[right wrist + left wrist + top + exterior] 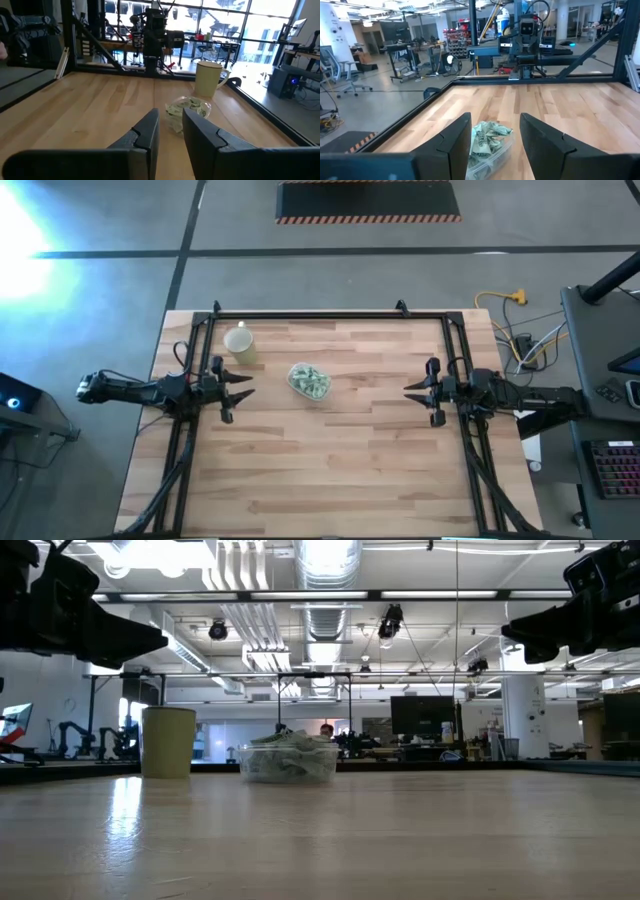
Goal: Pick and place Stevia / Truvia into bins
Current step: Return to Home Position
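The wooden table [340, 460] is lying wide and bare between the two arms, and both are hanging above it at their own ends, facing one another across the boards. The left gripper [243, 387] is hovering with its fingers spread apart and nothing between them. Opposite it, the right gripper [412, 390] is showing the same: fingers parted, holding nothing. Off to one side of the left gripper's line of sight the pale yellow cup [240, 344] is standing upright, near that gripper and playing no part here. Now the relation that counts: the clear tub [292, 378] is sitting almost straight ahead of the left gripper, just a touch off its centre line toward the cup's side, and it is plainly nearer the left gripper than the right, which is looking at it from well apart. Its longer side seems to be running aslant to the line joining the two grippers. Inside it the Stevia sachets [311, 380] are lying heaped and crumpled, a few poking above the rim, and I am seeing none loose on the boards. To my eye the sorting is looking finished, so any coming move is likely just settling at rest; should one more reach be needed, the left arm is the better placed.
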Robot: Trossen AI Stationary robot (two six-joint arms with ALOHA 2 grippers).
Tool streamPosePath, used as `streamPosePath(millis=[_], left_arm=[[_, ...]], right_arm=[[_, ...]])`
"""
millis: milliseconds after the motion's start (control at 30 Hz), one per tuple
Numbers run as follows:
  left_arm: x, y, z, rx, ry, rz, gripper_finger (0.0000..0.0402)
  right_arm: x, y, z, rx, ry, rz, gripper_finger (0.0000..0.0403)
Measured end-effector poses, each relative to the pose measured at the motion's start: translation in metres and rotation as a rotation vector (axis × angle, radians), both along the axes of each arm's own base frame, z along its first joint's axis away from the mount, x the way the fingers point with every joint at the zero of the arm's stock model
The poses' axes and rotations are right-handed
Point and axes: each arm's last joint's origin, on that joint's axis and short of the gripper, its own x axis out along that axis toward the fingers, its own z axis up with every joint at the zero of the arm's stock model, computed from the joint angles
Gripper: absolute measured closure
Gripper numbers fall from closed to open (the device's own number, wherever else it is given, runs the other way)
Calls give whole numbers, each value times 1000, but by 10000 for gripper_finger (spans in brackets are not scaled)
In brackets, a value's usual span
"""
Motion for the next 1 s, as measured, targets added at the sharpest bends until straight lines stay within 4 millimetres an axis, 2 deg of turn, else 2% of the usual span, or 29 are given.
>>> streamPosePath(millis=[467,800,1000], left_arm=[[3,0,-4,6,43,0,249],[4,-1,-6,11,71,0,249],[5,-1,-7,12,84,0,249]], right_arm=[[0,0,0,-4,3,0,316],[0,0,0,-4,3,0,330],[0,0,0,-4,3,0,325]])
